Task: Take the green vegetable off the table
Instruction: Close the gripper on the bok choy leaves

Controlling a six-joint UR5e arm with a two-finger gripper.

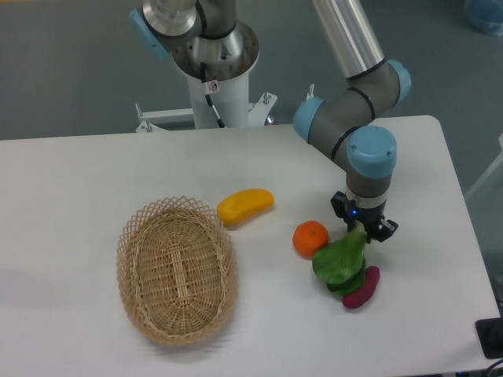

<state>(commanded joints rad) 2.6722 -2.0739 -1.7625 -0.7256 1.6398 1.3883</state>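
Observation:
The green vegetable (pixel 341 263) lies on the white table (pixel 94 181) right of centre, its dark leaves spread toward the front and its pale stalk end pointing up into my gripper (pixel 362 230). My gripper stands straight above that stalk end with its fingers drawn in against it, shut on the stalk. The vegetable's leaves still rest on the table, overlapping a small purple piece (pixel 362 287).
An orange (pixel 310 238) sits just left of the vegetable, touching its leaves. A yellow oblong fruit (pixel 245 206) lies further left, and a woven wicker basket (pixel 178 269) stands at front left. The table's right edge is near the gripper.

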